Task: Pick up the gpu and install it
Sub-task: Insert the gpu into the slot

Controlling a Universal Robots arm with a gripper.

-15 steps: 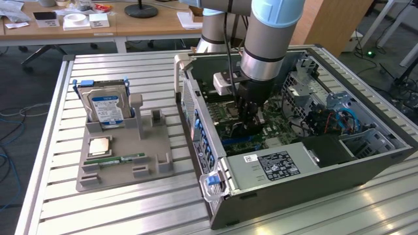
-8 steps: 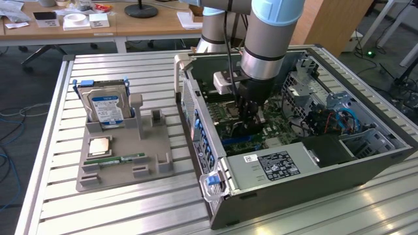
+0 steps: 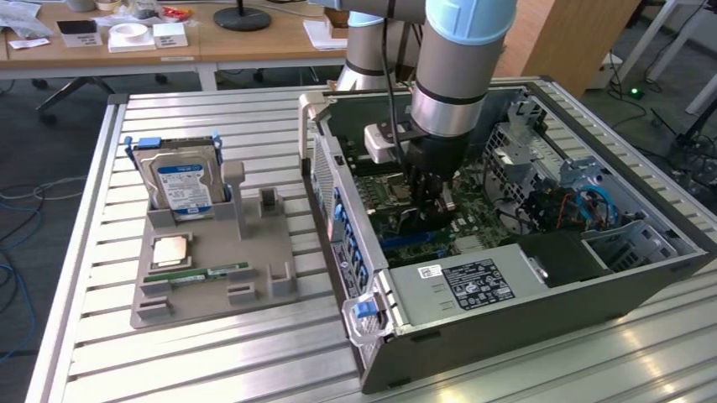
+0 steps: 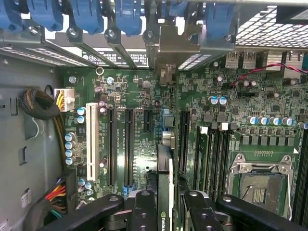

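Note:
The gpu (image 4: 164, 192) is a thin dark card seen edge-on, standing upright between my fingers (image 4: 144, 209) over the green motherboard (image 4: 226, 130). My gripper (image 4: 166, 211) is shut on it. The card runs along the long black expansion slots (image 4: 129, 139), and its silvery bracket (image 4: 168, 45) reaches the rear wall under the blue latches (image 4: 130, 14). Whether its edge sits in a slot I cannot tell. In the exterior view my gripper (image 3: 431, 197) is low inside the open computer case (image 3: 627, 285), just above the board.
The power supply (image 3: 471, 281) fills the case's near corner. The CPU socket (image 4: 260, 187) and cable bundles (image 4: 53, 197) flank the slots. Outside the case, a grey holder (image 3: 213, 285) carries a hard drive (image 3: 185, 185), a CPU chip (image 3: 170, 250) and a memory stick (image 3: 201, 273).

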